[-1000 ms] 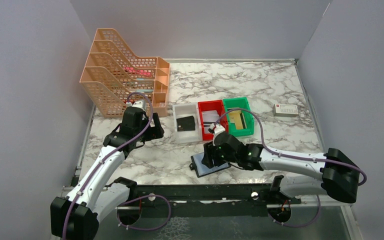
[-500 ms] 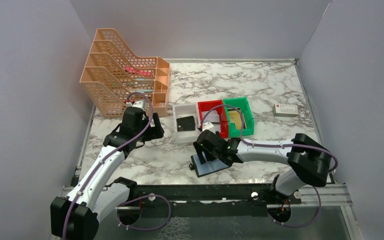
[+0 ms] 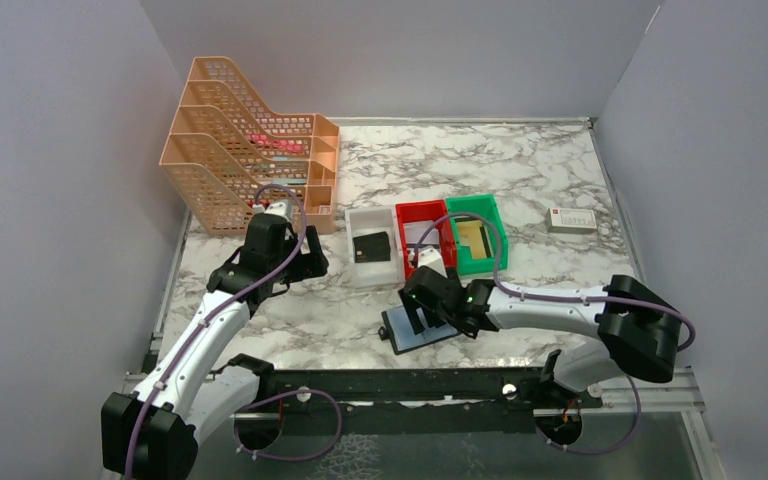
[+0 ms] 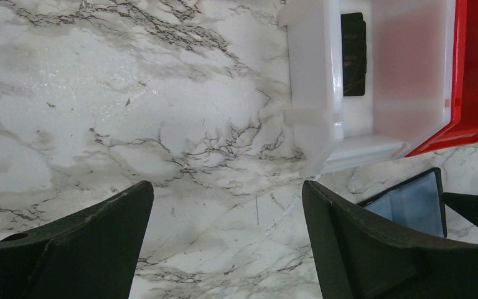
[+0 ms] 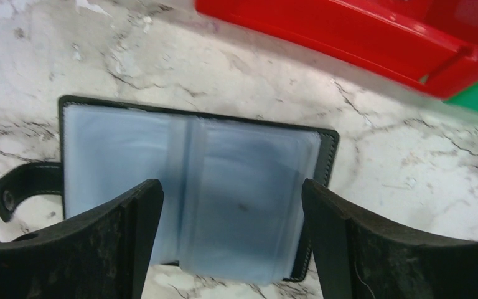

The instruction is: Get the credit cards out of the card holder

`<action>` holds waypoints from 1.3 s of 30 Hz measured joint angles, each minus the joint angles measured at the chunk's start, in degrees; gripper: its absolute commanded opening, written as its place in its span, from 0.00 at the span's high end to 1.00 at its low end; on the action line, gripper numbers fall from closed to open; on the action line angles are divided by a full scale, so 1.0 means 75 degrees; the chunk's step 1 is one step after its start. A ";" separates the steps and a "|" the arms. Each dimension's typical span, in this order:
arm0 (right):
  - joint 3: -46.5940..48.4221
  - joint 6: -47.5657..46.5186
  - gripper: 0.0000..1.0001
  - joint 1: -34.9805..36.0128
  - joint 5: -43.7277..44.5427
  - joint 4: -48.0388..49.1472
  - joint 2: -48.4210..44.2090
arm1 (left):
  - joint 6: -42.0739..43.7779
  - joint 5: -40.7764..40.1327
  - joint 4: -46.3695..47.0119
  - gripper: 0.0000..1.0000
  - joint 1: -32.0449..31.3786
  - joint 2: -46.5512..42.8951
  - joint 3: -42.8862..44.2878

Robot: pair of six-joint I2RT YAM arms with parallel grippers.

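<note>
The card holder [image 3: 422, 330] lies open on the marble near the front, its blue-grey sleeves up; no card shows in them. It fills the right wrist view [image 5: 193, 174], strap at the left, and shows in the left wrist view [image 4: 414, 200]. My right gripper [image 3: 422, 308] hovers over it, open and empty, its jaws [image 5: 230, 249] either side of the right sleeve. A tan-gold credit card [image 3: 475, 237] lies in the green bin [image 3: 490, 262]. My left gripper [image 3: 310, 264] is open and empty over bare marble [image 4: 227, 243], left of the bins.
White bin [image 3: 356, 272] holds a small black square piece [image 3: 370, 246]; red bin [image 3: 406, 240] holds something white. An orange file rack [image 3: 245, 150] stands at the back left. A white box with a red mark [image 3: 571, 220] lies at the right.
My right arm swung its elbow; its gripper shifted left over the card holder, then slightly back right. The left arm has not moved.
</note>
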 measured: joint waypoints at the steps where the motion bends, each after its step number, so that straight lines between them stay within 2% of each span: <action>1: -0.0020 -0.0003 0.11 0.0000 0.0032 -0.0119 -0.0079 | 0.0000 0.0000 0.0000 0.07 0.0000 0.0000 0.0000; 9: -0.0128 0.0154 0.12 0.0000 0.0055 -0.0280 0.0055 | 0.0000 0.0000 0.0000 0.07 0.0000 0.0000 0.0000; 13: 0.0076 0.0332 0.42 -0.0003 -0.0029 -0.0248 0.0405 | 0.0000 0.0003 0.0000 0.07 0.0000 0.0000 0.0000; 15: 0.0178 0.0364 0.53 0.0000 -0.0058 -0.0175 0.0525 | 0.0003 0.0006 0.0000 0.08 0.0000 0.0000 0.0000; 17: 0.0181 0.0373 0.57 0.0015 -0.0052 -0.0105 0.0536 | 0.0003 0.0009 0.0000 0.07 0.0000 0.0000 0.0000; 20: 0.0093 0.0388 0.58 0.0015 -0.0058 -0.0029 0.0428 | 0.0003 0.0023 0.0000 0.07 0.0000 0.0000 0.0000; 22: 0.0009 0.0385 0.52 0.0015 -0.0058 0.0050 0.0335 | 0.0003 0.0029 0.0000 0.07 0.0000 0.0000 0.0000; 26: -0.0137 0.0388 0.29 0.0012 -0.0070 -0.0029 0.0047 | 0.0003 0.0047 0.0000 0.07 0.0000 0.0000 0.0000; 28: -0.0224 0.0385 0.25 0.0015 -0.0073 -0.0143 -0.0280 | 0.0003 0.0058 0.0003 0.07 0.0000 0.0000 0.0000; 31: -0.0268 0.0356 0.16 0.0015 0.0020 -0.0297 -0.1244 | 0.0003 0.0073 0.0003 0.07 0.0000 0.0000 0.0000; 34: -0.0262 0.0312 0.02 0.0015 0.0437 -0.0303 -0.2713 | 0.0003 0.0108 0.0003 0.07 0.0000 -0.0003 0.0000; 39: -0.0493 -0.0157 0.00 -0.0020 0.1422 -0.0003 -0.5007 | 0.0003 0.0122 0.0006 0.07 0.0000 -0.0090 0.0000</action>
